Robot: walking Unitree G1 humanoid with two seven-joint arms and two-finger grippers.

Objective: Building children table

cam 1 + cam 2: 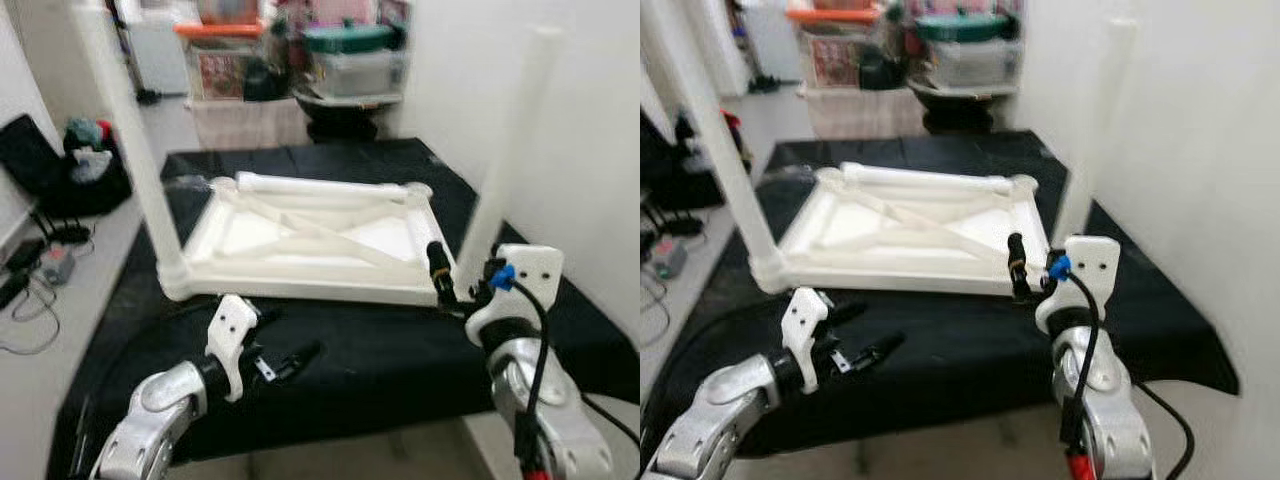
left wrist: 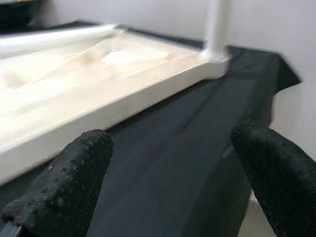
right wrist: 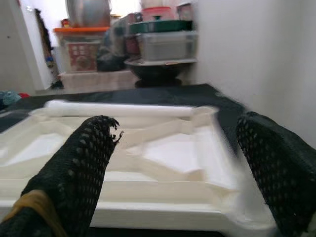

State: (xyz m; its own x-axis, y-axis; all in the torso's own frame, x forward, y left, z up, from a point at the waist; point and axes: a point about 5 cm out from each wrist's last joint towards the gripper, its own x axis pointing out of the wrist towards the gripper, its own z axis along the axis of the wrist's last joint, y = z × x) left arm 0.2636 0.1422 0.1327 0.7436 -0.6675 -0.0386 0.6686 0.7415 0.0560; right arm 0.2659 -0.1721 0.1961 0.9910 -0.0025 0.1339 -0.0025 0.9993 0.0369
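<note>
A white children's table top point(image 1: 300, 240) lies upside down on a black-covered surface point(image 1: 380, 360). One white leg point(image 1: 125, 150) stands upright at its near left corner. Another white leg point(image 1: 515, 140) stands at the near right corner. A third white leg point(image 1: 320, 185) lies along the far edge, also seen as the lying leg point(image 3: 118, 109). My left gripper point(image 1: 285, 362) hovers open over the black cover, in front of the table top's near edge point(image 2: 98, 113). My right gripper point(image 1: 458, 282) is open at the near right corner, beside the upright leg. Nothing is held.
The white wall point(image 1: 590, 150) runs close along the right side. Stacked storage boxes point(image 1: 350, 55) and a dark bowl stand behind the surface. On the floor to the left are a black bag point(image 1: 60, 165) and cables point(image 1: 40, 270).
</note>
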